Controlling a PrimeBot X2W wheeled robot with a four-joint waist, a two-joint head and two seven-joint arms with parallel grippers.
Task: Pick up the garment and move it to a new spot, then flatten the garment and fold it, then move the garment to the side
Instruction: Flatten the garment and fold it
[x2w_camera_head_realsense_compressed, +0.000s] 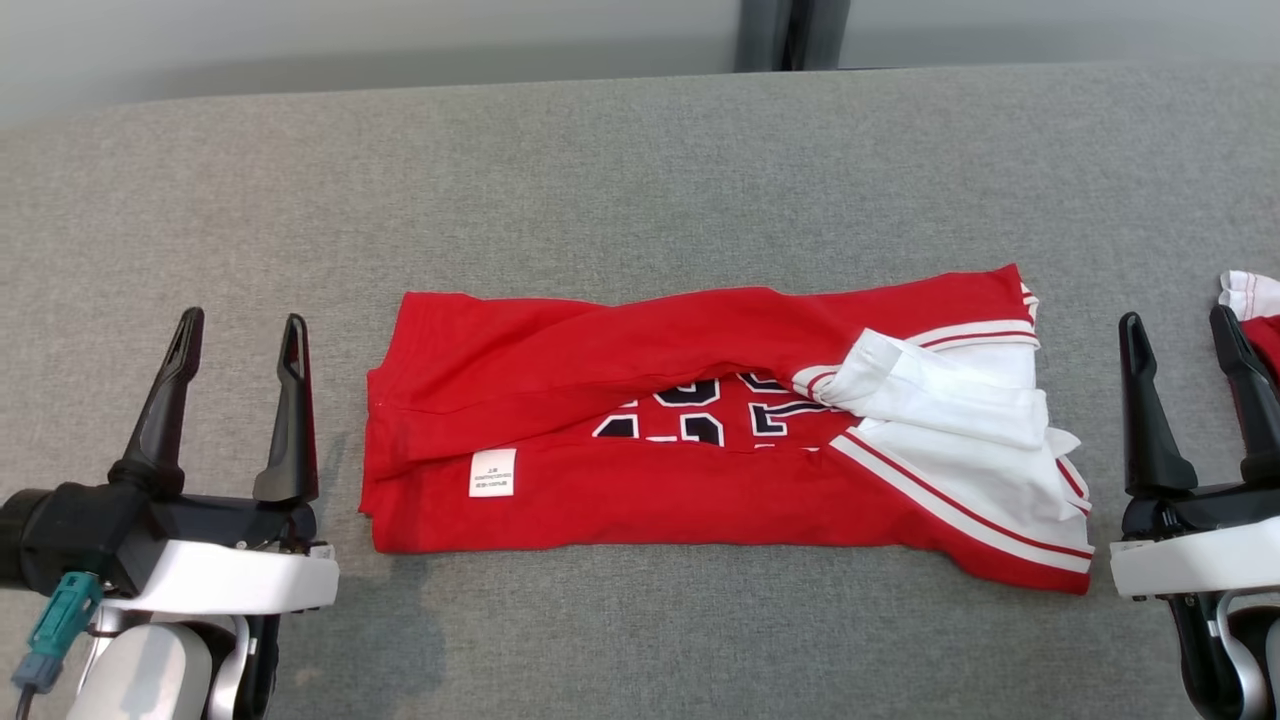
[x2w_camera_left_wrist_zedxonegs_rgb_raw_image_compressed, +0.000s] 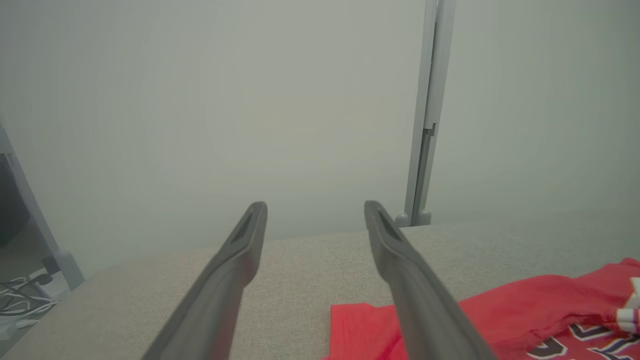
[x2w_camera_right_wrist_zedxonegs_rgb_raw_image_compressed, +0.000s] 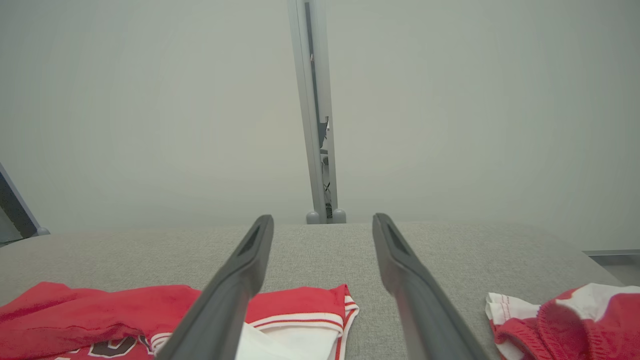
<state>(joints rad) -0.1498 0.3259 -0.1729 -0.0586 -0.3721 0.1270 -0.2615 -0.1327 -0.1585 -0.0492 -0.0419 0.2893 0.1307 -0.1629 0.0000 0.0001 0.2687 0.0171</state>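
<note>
The jersey lies on the grey table, doubled lengthwise into a long red band. My left gripper stands just off the jersey's left end and my right gripper just off its right end. Both have their fingers spread wide, hold nothing and are clear of the cloth.

I judge the fold only half settled, and that is where trouble could start. The upper flap of the jersey runs wavy, not straight, and leaves the printed numbers showing through a gap along the middle. At the jersey's right end the white sleeve is bunched and sticks out past the edge. If I pinch only the top layer at either end, the flap may peel open and undo the fold. If one arm lifts sooner or higher than the other, the band could twist or sag in its middle. Dragging it sideways instead of lifting could make the bottom layer catch on the table's rough weave and ruck up.

A second garment sits beyond my right gripper, on the side away from the jersey. A wide swing there could snag it or pull it along.
</note>
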